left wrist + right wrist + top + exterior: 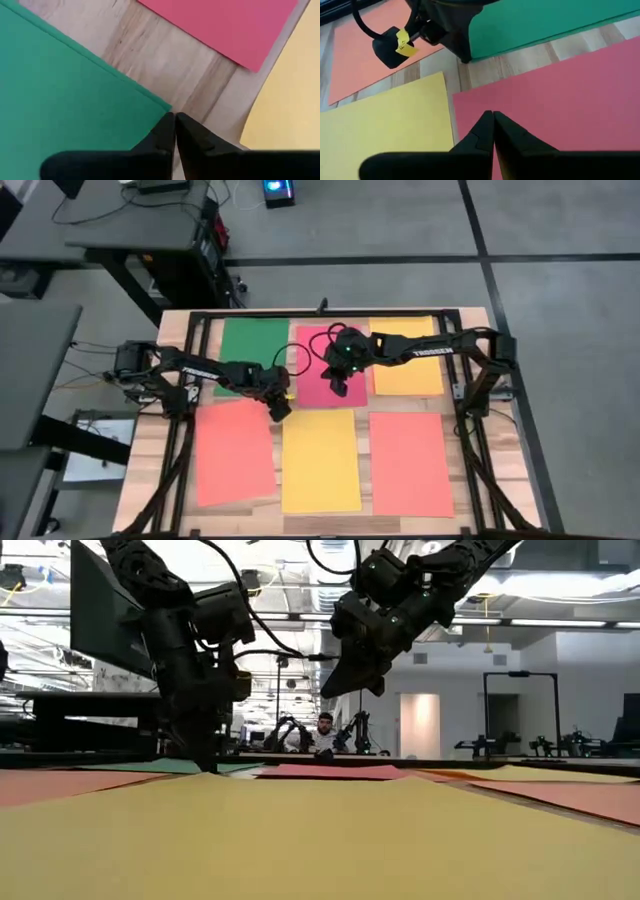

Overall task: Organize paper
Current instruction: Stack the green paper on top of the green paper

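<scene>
Six sheets of paper lie flat on the wooden table in two rows. In the far row are a green sheet (255,340), a pink-red sheet (310,340) and a yellow-orange sheet (405,372). In the near row are an orange-red sheet (235,450), a yellow sheet (320,460) and another orange-red sheet (410,460). My left gripper (281,410) is shut, its tips down at the green sheet's near right corner. My right gripper (338,387) is shut and hangs above the pink-red sheet (560,95), clear of it in the low view (330,692). My left gripper (175,119) comes from above, its shut fingertips (465,59) reaching table level right at the green sheet's near right corner (162,106). Whether the tips rest on the paper or on the wood beside it, I cannot tell. The green sheet lies flat.
A dark frame (300,315) runs along the table's far edge and down both sides, where the arms are mounted. Strips of bare wood (165,60) separate the sheets. A person (323,735) sits far off in the room behind the table.
</scene>
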Action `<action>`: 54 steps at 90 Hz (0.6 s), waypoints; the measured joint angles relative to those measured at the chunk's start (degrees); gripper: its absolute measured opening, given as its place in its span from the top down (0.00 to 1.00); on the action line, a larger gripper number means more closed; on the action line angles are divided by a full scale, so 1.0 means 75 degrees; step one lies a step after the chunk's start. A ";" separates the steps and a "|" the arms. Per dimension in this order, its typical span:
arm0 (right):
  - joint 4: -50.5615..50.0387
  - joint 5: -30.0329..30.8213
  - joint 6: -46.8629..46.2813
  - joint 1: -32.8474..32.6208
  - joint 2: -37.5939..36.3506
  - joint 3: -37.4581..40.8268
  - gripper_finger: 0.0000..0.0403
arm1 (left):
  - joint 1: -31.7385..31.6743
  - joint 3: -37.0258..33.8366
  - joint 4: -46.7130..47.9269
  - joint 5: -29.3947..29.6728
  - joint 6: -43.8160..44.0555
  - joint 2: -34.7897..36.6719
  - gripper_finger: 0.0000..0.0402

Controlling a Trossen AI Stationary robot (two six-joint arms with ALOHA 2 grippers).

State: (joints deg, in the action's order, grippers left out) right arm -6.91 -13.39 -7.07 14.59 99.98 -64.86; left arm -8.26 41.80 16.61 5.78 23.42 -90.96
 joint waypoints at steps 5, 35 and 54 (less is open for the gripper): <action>-0.0001 0.0000 0.0000 0.0000 0.0000 0.0000 1.00 | 0.0040 0.0003 -0.0046 -0.0010 0.0003 -0.0001 1.00; -0.0068 0.0000 0.0000 -0.0044 0.0000 0.0000 1.00 | 0.0130 0.0455 0.0207 -0.0163 -0.0035 -0.0035 1.00; -0.0045 0.0000 0.0003 -0.0096 0.0000 0.0000 1.00 | 0.0299 0.0460 0.0259 0.0027 -0.0035 0.0204 1.00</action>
State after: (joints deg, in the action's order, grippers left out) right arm -7.24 -13.39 -7.05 13.87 99.98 -64.86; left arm -6.02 45.25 18.55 5.98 23.16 -89.43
